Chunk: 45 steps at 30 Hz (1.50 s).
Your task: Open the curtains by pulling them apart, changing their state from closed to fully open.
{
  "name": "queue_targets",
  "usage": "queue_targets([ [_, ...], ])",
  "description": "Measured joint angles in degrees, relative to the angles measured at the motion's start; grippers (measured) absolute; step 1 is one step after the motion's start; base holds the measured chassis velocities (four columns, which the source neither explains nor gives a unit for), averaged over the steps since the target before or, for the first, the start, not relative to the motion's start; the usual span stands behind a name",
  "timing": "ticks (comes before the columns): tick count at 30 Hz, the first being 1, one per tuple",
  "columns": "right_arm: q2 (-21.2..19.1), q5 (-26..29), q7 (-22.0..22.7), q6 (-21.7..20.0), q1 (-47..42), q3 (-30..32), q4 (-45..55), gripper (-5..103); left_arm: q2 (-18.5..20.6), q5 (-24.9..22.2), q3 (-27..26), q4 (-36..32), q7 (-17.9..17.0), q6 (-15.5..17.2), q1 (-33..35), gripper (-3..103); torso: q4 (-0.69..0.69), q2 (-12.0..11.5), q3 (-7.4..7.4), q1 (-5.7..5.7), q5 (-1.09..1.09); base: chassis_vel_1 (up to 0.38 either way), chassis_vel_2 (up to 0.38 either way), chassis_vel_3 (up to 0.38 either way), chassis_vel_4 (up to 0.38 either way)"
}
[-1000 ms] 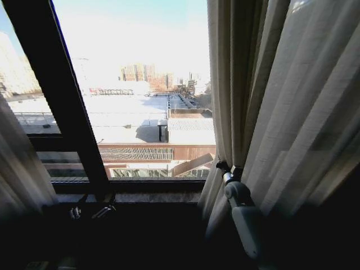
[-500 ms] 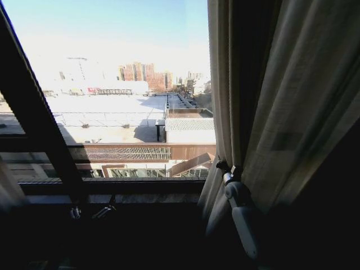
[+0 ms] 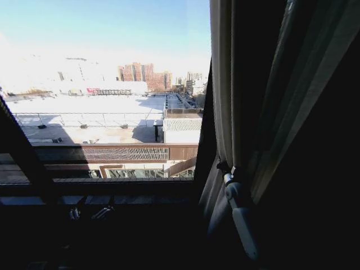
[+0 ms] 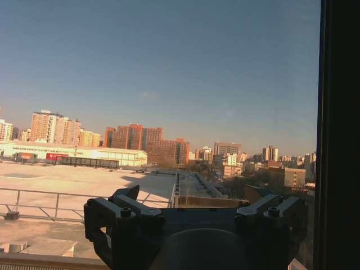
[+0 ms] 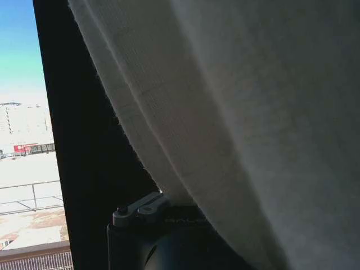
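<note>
A: Head view, quick. Edges?
B: The curtains (image 3: 225, 90) are bunched on the right, pleated cream folds, the inner edge running down beside a dark window frame (image 3: 205, 140). Left of that, bare glass with rooftops (image 3: 95, 112) and distant towers outside. A slanted dark frame bar (image 3: 19, 154) at lower left, and a dark sill (image 3: 112, 188) along the bottom.

A: Grippers there?
B: The right gripper (image 3: 224, 167) is up in the curtain folds at sill height, its white arm below it. The left gripper (image 3: 90, 212) sits low by the sill, well apart from the fabric.

A: Left wrist view?
B: The left gripper (image 4: 194, 216) has its fingers spread apart, nothing between them, open sky and city ahead, with a dark frame post (image 4: 337, 135) at the side.

A: Right wrist view?
B: The curtains (image 5: 236, 112) drape over the right gripper (image 5: 160, 211); weave visible, hem frayed. Its jaws are clamped shut.
</note>
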Motion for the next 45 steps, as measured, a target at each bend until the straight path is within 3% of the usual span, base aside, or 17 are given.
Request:
queue_targets([
  [13, -0.17, -1.9, -0.6, 2.12, -0.54, 0.28, -0.68, 0, -0.01, -0.17, 0.13, 0.49, 0.02, -0.01, -0.22, 100, -0.01, -0.01, 0.01, 0.01, 0.03, -0.306, -0.3, 0.313, 0.291],
  [17, -0.17, -1.9, -0.62, 2.15, -0.55, 0.5, -0.9, 0, 0.02, -0.17, 0.13, 0.55, 0.03, 0.0, -0.26, 100, -0.03, -0.01, 0.01, 0.0, 0.04, -0.025, -0.079, 0.007, 0.021],
  [20, -0.03, -1.9, -0.66, 2.16, -0.55, 0.45, -1.06, 0, 0.06, -0.17, 0.12, 0.65, 0.0, -0.01, -0.31, 100, 0.03, 0.0, 0.0, 0.01, -0.08, 0.013, 0.02, -0.016, -0.009],
  [23, 0.01, -1.9, -0.68, 2.17, -0.53, 0.43, -1.12, 0, 0.05, -0.16, 0.1, 0.67, -0.01, -0.01, -0.32, 100, 0.07, 0.0, 0.0, 0.01, -0.05, 0.072, 0.061, -0.048, -0.032],
  [29, -0.09, -1.95, -0.61, 2.22, -0.58, 0.51, -1.27, 0, -0.01, -0.1, 0.22, 0.72, 0.01, -0.02, -0.28, 100, -0.01, 0.0, 0.0, 0.0, 0.02, 0.01, 0.016, -0.01, -0.018],
  [45, -0.27, -1.89, -0.7, 2.02, -1.0, 0.79, -0.91, 0, 0.03, 0.29, 0.46, 0.44, 0.04, 0.0, -0.26, 100, 0.01, 0.0, 0.0, 0.0, 0.01, 0.0, 0.0, 0.0, 0.0],
])
